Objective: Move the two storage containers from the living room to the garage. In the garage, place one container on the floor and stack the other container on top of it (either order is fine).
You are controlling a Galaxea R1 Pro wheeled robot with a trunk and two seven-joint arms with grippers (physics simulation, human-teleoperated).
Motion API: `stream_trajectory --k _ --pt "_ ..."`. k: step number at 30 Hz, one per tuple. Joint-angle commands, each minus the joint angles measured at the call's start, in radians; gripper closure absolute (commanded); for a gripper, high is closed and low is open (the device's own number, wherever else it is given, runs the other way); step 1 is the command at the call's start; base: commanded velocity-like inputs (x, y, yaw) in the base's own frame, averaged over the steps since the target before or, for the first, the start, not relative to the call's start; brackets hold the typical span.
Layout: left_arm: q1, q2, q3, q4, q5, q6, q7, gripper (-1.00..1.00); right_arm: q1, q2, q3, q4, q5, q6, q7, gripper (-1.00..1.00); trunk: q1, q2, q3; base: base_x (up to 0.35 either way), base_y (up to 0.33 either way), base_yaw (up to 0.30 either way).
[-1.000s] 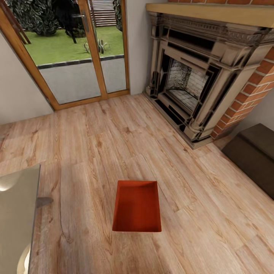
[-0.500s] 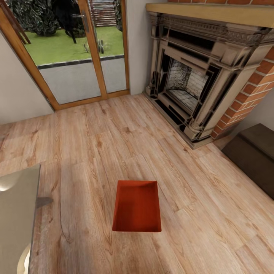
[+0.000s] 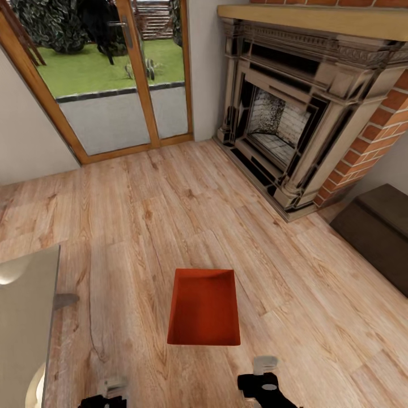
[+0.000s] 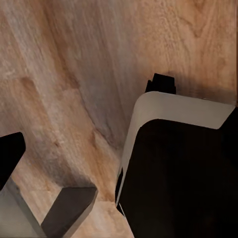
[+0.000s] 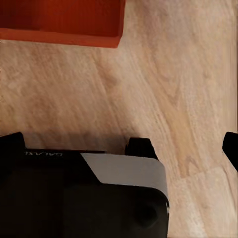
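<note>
An orange-red rectangular open-topped storage container (image 3: 204,307) is seen standing upright on the light wood plank floor (image 3: 170,204), alone in the middle of the open boards, well apart from every wall. Bare planks are left on all four of its sides. Beyond it, the wood-framed glass doors (image 3: 122,79) are set in the far wall, with grass seen through them. To the right of the doors, an ornate stone fireplace (image 3: 294,113) with a red brick surround (image 3: 377,136) is angled into the room, its hearth edge well clear of the container. A dark brown low cabinet (image 3: 377,235) is placed at the right edge, and the corner of a pale glossy table (image 3: 25,323) juts in at the left edge, near the container but not touching it.

The black right gripper (image 3: 262,381) is seen at the bottom edge, just beside the container's near right corner; the black left gripper (image 3: 110,395) is lower, off the near left corner. Nothing is held by either, and how far each is opened cannot be told. In the right wrist view, the container's wall (image 5: 62,22) is seen resting on the planks (image 5: 163,79).
</note>
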Motion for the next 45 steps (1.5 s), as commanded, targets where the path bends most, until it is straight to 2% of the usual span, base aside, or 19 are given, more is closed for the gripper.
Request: stream_trajectory --k 1,4,7,8,11,15,23,26,27,29,32,36,43,44,45 --pt "-0.018 -0.003 0.000 -0.040 0.013 0.045 0.017 -1.00 -0.040 0.002 0.008 -0.001 -0.011 0.017 -0.008 -1.00 0.000 -0.001 -0.001 0.000 0.000 0.000" --pt "-0.069 -0.007 0.000 -0.062 0.017 0.077 0.026 -1.00 -0.102 0.018 0.008 0.007 -0.012 0.017 -0.011 -1.00 0.000 -0.001 -0.001 0.000 0.000 0.000" --pt "-0.145 -0.021 0.001 -0.018 0.025 0.079 0.028 -1.00 -0.140 0.040 0.008 0.015 -0.031 -0.029 -0.019 -1.00 0.000 -0.001 -0.001 0.000 0.000 0.000" --pt "-0.189 -0.044 -0.001 0.043 0.025 0.038 0.031 -1.00 -0.149 0.052 0.008 0.037 -0.040 -0.097 -0.044 -1.00 0.000 -0.001 -0.001 0.000 0.000 0.000" --pt "-0.214 -0.062 -0.002 0.096 0.024 -0.060 0.032 -1.00 -0.159 0.058 0.008 0.071 -0.044 -0.162 -0.085 -1.00 0.000 -0.001 -0.001 0.000 0.000 0.000" --pt "-0.223 -0.075 -0.005 0.140 0.018 -0.127 0.033 -1.00 -0.174 0.057 0.008 0.088 -0.046 -0.195 -0.104 -1.00 0.000 -0.001 -0.001 0.000 0.000 0.000" --pt "-0.226 -0.079 -0.012 0.179 0.011 -0.177 0.031 -1.00 -0.178 0.057 0.008 0.093 -0.043 -0.221 -0.096 -1.00 0.000 -0.001 -0.001 0.000 0.000 0.000" --pt "-0.226 -0.082 -0.012 0.180 0.010 -0.262 0.030 -1.00 -0.177 0.052 0.013 0.094 -0.035 -0.223 -0.080 -1.00 0.000 -0.001 -0.001 0.000 0.000 0.000" --pt "-0.226 -0.089 -0.012 0.179 0.009 -0.311 0.030 -1.00 -0.178 0.049 0.015 0.094 -0.033 -0.223 -0.070 -1.00 0.000 -0.001 -0.001 0.000 0.000 0.000" --pt "-0.226 -0.104 -0.014 0.187 0.009 -0.341 0.029 -1.00 -0.177 0.046 0.017 0.097 -0.034 -0.223 -0.051 -1.00 0.000 -0.001 -0.001 0.000 0.000 0.000" --pt "-0.226 -0.109 -0.015 0.249 0.005 -0.362 0.029 -1.00 -0.177 0.047 0.018 0.126 -0.035 -0.222 -0.031 -1.00 0.000 -0.001 -0.001 0.000 0.000 0.000" --pt "-0.226 -0.101 -0.013 0.310 0.002 -0.395 0.025 -1.00 -0.176 0.048 0.018 0.182 -0.031 -0.234 -0.024 -1.00 0.000 -0.001 -0.001 0.000 0.000 0.000" --pt "-0.226 -0.099 -0.014 0.327 0.000 -0.403 0.024 -1.00 -0.176 0.047 0.019 0.194 -0.027 -0.254 -0.023 -1.00 0.000 -0.001 -0.001 0.000 0.000 0.000" --pt "-0.226 -0.096 -0.014 0.327 0.000 -0.402 0.024 -1.00 -0.176 0.046 0.019 0.195 -0.019 -0.291 -0.015 -1.00 0.000 -0.001 -0.001 0.000 0.000 0.000" --pt "-0.226 -0.096 -0.014 0.328 0.001 -0.402 0.024 -1.00 -0.176 0.046 0.019 0.195 -0.018 -0.294 -0.013 -1.00 0.000 -0.001 -0.001 0.000 0.000 0.000"
